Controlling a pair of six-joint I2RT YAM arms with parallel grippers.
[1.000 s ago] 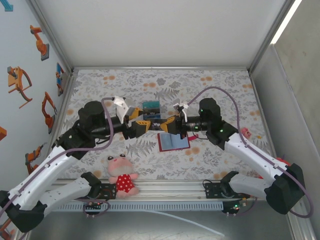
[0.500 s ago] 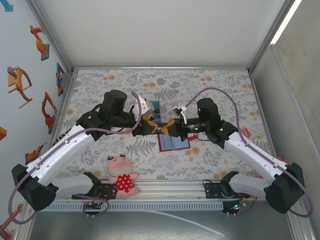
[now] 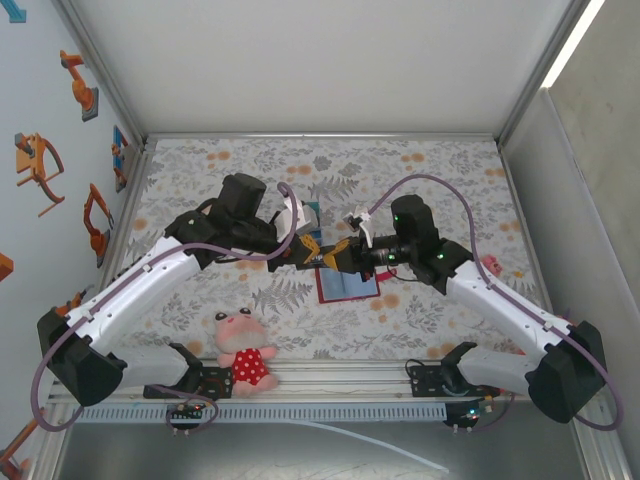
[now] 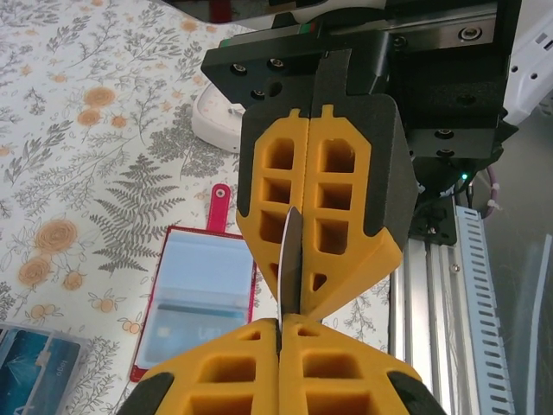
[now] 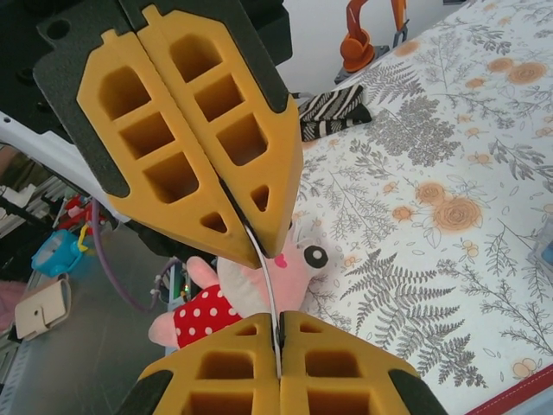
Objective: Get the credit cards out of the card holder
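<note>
Left fingers (image 4: 226,373) pressed tight on a thin credit card (image 4: 289,259), seen edge-on. And the right fingers (image 5: 226,372) are pinching that same card from the opposite end, tip to tip above the worktop (image 3: 420,170). Just beneath, the red card holder (image 3: 347,285) lies open and flat, with a clear plastic box resting near it. A plush toy (image 3: 243,352) sits by the front edge.
</note>
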